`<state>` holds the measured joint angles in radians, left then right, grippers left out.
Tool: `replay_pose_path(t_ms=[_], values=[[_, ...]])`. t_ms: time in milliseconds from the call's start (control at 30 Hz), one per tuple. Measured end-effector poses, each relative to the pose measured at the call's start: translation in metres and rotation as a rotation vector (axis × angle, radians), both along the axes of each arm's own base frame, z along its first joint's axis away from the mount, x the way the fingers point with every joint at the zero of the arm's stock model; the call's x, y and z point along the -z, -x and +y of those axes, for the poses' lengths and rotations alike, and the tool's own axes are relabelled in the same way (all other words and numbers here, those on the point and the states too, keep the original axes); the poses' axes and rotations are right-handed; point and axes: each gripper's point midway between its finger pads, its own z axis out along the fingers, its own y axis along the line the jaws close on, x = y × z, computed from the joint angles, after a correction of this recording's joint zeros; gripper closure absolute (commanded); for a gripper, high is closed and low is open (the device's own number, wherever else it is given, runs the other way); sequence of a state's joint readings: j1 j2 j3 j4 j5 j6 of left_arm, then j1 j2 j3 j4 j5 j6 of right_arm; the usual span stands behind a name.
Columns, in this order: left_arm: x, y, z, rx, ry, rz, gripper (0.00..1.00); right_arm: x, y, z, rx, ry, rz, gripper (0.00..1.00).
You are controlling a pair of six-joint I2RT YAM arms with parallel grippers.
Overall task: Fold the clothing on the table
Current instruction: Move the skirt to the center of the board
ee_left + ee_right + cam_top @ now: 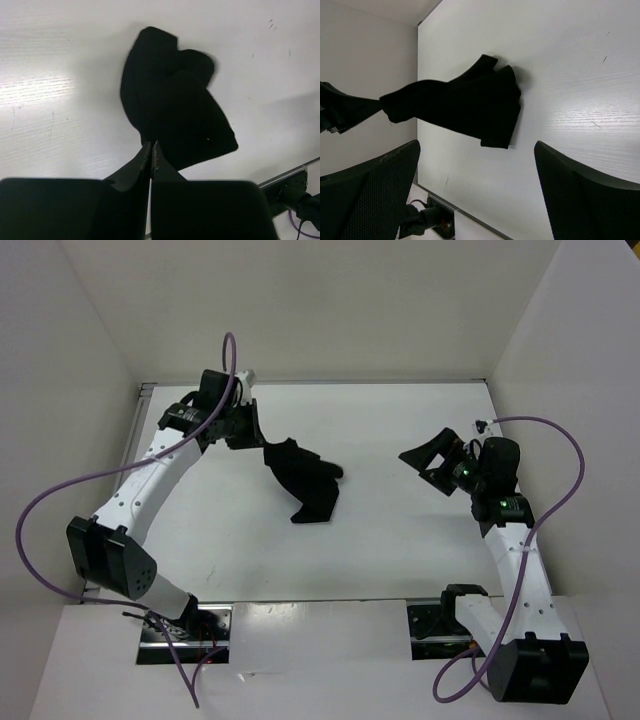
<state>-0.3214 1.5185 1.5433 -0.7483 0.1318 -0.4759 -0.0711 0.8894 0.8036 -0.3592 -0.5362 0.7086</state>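
- While the left jaws are closed on 1 corner of the clothing (305, 482), that corner is held above the worktop (380, 550) at about 10 o'clock of the garment. The cloth therefore hangs as a slanted strip rather than lying flat.
- The garment's lower end, toward 4 o'clock, appears to rest on the worktop slightly to the 9 o'clock side of centre. That contact probably anchors the fabric so it can be drawn out.
- The right jaws stand wide apart and hold nothing. They sit at 3 o'clock of the clothing, well apart from it and facing it, probably waiting to take a 2nd corner.
- The cloth looks bunched with no clean edge, so the fold seems barely begun.
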Motion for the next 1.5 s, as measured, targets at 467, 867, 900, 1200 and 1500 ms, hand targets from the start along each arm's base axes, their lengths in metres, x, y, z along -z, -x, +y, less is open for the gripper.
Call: replay_pose_path(t_ms=[467, 867, 900, 1200, 1500], values=[[0.142, 0.002, 0.072, -0.282, -0.221, 0.327, 1.00, 0.006, 0.001, 0.003, -0.015, -0.017, 0.021, 0.01], [0.013, -0.014, -0.093, 0.330, 0.103, 0.017, 1.00, 0.009, -0.002, 0.004, -0.011, -0.035, 0.039, 0.01], [-0.010, -0.006, -0.101, 0.373, 0.144, -0.032, 1.00, 0.011, -0.002, 0.004, -0.011, -0.037, 0.041, 0.01], [-0.187, 0.066, -0.059, 0.446, 0.331, -0.475, 1.00, 0.012, -0.003, 0.004, -0.012, -0.042, 0.041, 0.01], [-0.096, -0.039, -0.040, 0.237, 0.309, -0.259, 1.00, 0.012, -0.001, 0.005, -0.013, -0.042, 0.034, 0.01]])
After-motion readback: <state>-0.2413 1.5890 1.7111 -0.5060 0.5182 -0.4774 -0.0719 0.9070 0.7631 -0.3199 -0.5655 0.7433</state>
